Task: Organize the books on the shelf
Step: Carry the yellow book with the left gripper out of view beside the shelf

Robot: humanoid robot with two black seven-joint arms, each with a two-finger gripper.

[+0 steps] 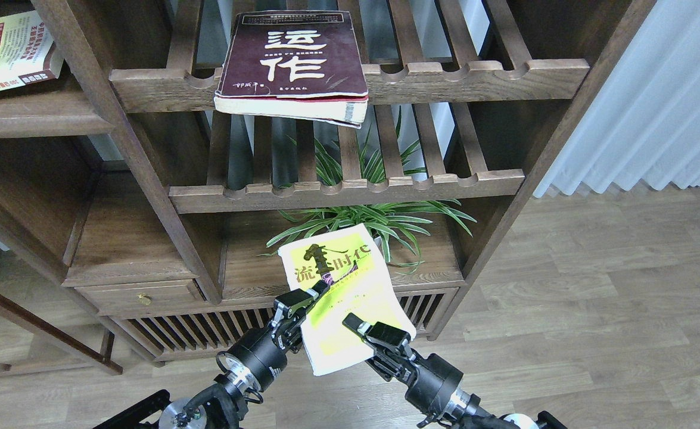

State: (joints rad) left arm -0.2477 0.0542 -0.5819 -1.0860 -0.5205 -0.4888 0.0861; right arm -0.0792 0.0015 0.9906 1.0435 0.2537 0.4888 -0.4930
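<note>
Bookcase (pixel 147 155): your landmark, dark brown wood, filling the upper left and centre of the head view; every place below is given against it.
Slatted racks (pixel 350 190): two of them in the bookcase's middle bay, with notched front rails. Don't take these for the target.
Shelf (pixel 34 116): the solid plank with the rounded front edge, in the bookcase's upper left bay.
Maroon book (pixel 293 65): lies flat on the upper slatted rack, its front edge overhanging the rail.
Yellow-green book (pixel 344 298): held in the air in front of the bookcase's lower middle bay, cover up, tilted, above the floor.
"300" book (pixel 7 50): already lying on the shelf at the far left, partly cut off by the view's edge.
Plant (pixel 379 217): on the bookcase's low board, just behind the held book.
Left gripper (pixel 308 298): you have it pinching the held book's left edge.
Right gripper (pixel 361 328): it touches the book's lower right part; you cannot tell whether its fingers are spread or pressed together.
Step in hand: by the look of it, carrying the yellow-green book toward the shelf.
Next move: lift it up and left to the plank, clear of the rack rails and upright, and keep it level.
</note>
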